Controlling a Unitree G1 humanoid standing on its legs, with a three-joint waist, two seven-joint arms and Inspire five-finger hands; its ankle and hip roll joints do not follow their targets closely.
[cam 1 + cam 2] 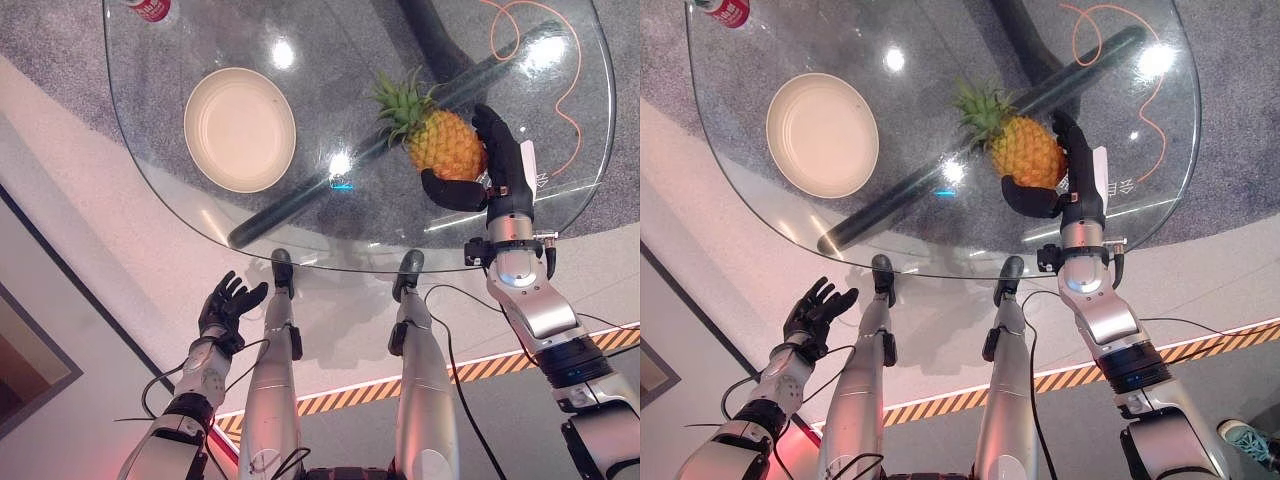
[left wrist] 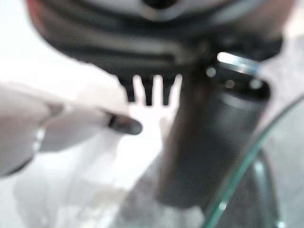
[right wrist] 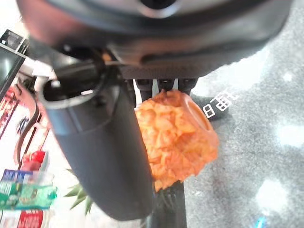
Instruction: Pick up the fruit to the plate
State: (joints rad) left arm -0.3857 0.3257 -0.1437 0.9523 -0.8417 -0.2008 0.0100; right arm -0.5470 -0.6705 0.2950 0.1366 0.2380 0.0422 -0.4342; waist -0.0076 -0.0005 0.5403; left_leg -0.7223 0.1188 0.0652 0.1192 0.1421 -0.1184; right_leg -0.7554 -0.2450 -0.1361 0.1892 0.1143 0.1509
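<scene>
Little print shows, and none of it is clear enough to read.
A red can at the far edge of the glass desk carries white lettering, too small to make out. White characters lie on the glass beside the right hand; they are blurred. Packages in the right wrist view bear unreadable print.

Right robot hand extended forward, fingers and thumb open around the pineapple. Left robot hand low, fingers spread.
</scene>
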